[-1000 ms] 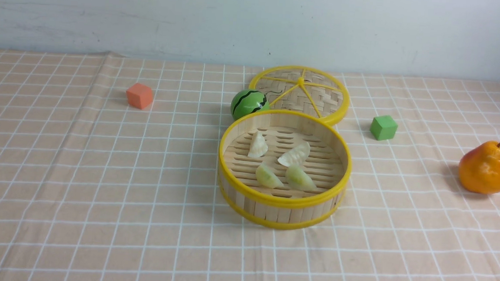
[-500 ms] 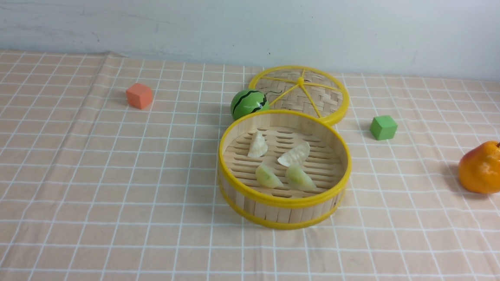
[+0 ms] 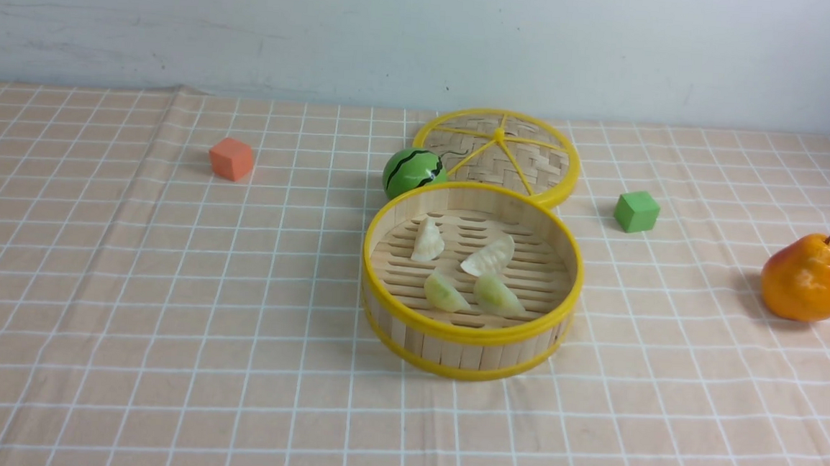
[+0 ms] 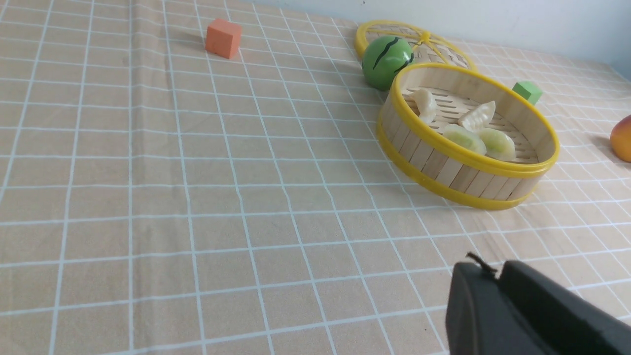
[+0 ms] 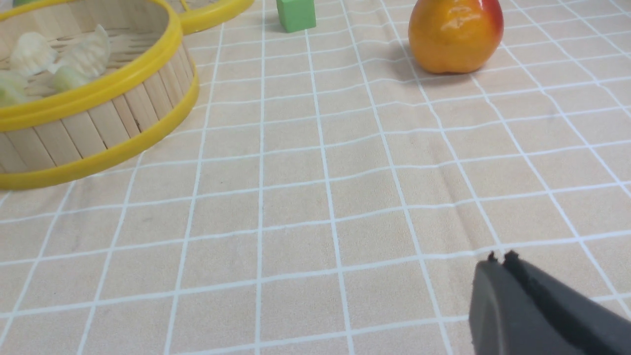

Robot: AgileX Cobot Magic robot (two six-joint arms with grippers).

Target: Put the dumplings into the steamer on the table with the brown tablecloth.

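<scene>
- Nearest the robot, well short of the steamer, the left hand and the right hand are hanging well above the brown tablecloth; each is showing its two dark fingers pressed together with nothing between them, and neither is appearing in the front view.
- Inside the steamer, all four dumplings are lying on the slatted floor: the two pale green dumplings are sitting side by side toward its near wall, and the two whitish dumplings are sitting just behind them, toward its middle.
- By my judgement the task is looking finished, since no dumpling is lying on the cloth outside the steamer.
- To the right of the steamer, the green cube is sitting near and the pear is standing well apart; far to its left, the orange cube is resting alone.
- Just behind the steamer, the watermelon ball is sitting close against its far-left rim, and the woven lid is lying flat beyond its far rim.
- From here the risks are looking small: an arm sweeping low toward the steamer could be knocking its wall and tipping dumplings out, or dragging a crease in the cloth and shifting the worktop's loose things; the ball could be rolling if the steamer is nudged.
</scene>
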